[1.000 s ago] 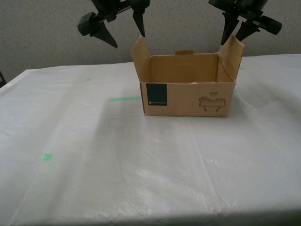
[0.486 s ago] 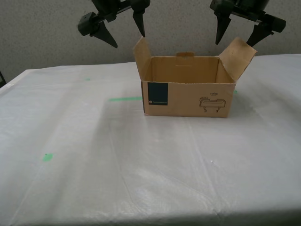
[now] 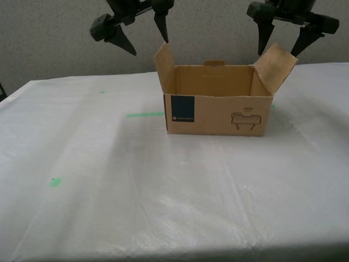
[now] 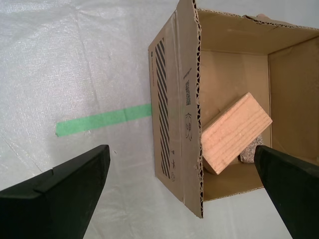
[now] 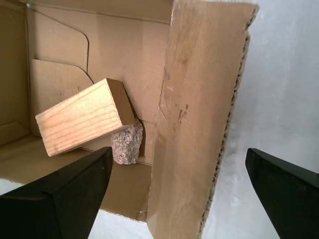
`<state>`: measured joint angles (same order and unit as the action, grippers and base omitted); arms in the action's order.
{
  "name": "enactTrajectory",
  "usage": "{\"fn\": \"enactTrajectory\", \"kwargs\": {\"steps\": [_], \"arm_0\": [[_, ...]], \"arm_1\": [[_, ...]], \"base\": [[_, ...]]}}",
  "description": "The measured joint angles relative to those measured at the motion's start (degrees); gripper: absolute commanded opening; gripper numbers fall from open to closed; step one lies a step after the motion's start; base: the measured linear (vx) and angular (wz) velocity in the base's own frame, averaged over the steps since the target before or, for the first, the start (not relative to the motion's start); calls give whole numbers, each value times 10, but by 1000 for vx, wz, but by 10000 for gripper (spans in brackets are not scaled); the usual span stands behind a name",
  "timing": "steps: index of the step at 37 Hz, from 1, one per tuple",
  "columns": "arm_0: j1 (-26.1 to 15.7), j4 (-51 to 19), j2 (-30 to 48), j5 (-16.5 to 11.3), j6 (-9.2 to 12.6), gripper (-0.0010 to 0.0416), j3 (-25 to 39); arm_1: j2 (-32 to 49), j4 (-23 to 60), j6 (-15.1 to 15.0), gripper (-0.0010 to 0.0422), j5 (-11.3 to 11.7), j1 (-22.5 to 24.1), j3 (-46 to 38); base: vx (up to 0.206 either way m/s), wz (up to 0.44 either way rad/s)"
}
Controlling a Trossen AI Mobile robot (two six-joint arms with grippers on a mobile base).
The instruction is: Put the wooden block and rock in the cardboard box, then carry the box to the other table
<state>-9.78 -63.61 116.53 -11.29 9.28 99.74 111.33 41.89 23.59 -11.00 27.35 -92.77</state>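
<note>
Fingers [image 5: 65, 199] of my first gripper [image 3: 279, 50] spread wide, either side of the out-tilted side flap of the cardboard box [image 3: 218, 112]. My second gripper [image 3: 148, 46] fingers [image 4: 55, 199] also wide apart, above the box's opposite, upright flap. Nothing held. Wooden block [image 5: 82, 117] lies tilted inside the box, one end propped on the rock [image 5: 125, 143] in the box's corner. Box sits on the table [image 3: 163, 191], green tape strip [image 4: 99, 122] just beside the box.

lab-like test space: sheet-covered table [image 3: 109, 180], green tape marks [image 3: 144, 114], bare wall [image 3: 54, 38].
</note>
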Motion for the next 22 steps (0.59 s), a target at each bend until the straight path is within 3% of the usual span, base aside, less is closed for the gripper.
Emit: {"fn": "enactTrajectory", "kwargs": {"steps": [22], "arm_0": [[0,-12,-26,1,-2,394,0]], "arm_1": [[0,-1,3,396,0,0,0]], "base": [[0,0]]}}
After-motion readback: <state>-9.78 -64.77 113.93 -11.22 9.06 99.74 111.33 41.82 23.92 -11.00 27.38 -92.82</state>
